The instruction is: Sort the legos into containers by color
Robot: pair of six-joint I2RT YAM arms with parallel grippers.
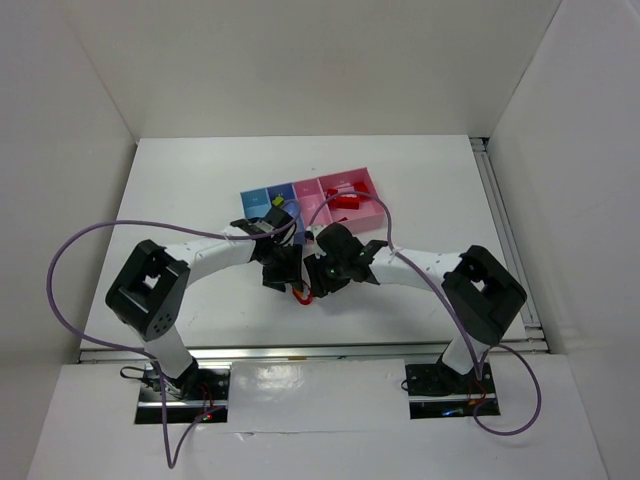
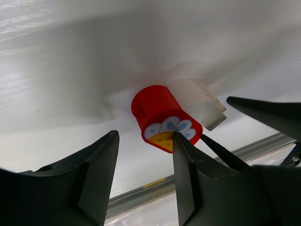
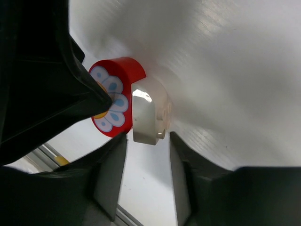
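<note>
A red-and-white lego lies on the white table: a red round brick with a flower print, joined to a white brick. It also shows in the right wrist view and as a red speck in the top view. My left gripper is open just short of it, and one fingertip touches the flower face. My right gripper is open, with its tips either side of the white brick's end. The row of trays lies just beyond both grippers, and red legos lie in the largest pink one.
The light blue tray, darker blue tray and small pink tray are partly hidden by the arms. A metal rail runs along the table's near edge. The two grippers nearly touch. White walls enclose the table.
</note>
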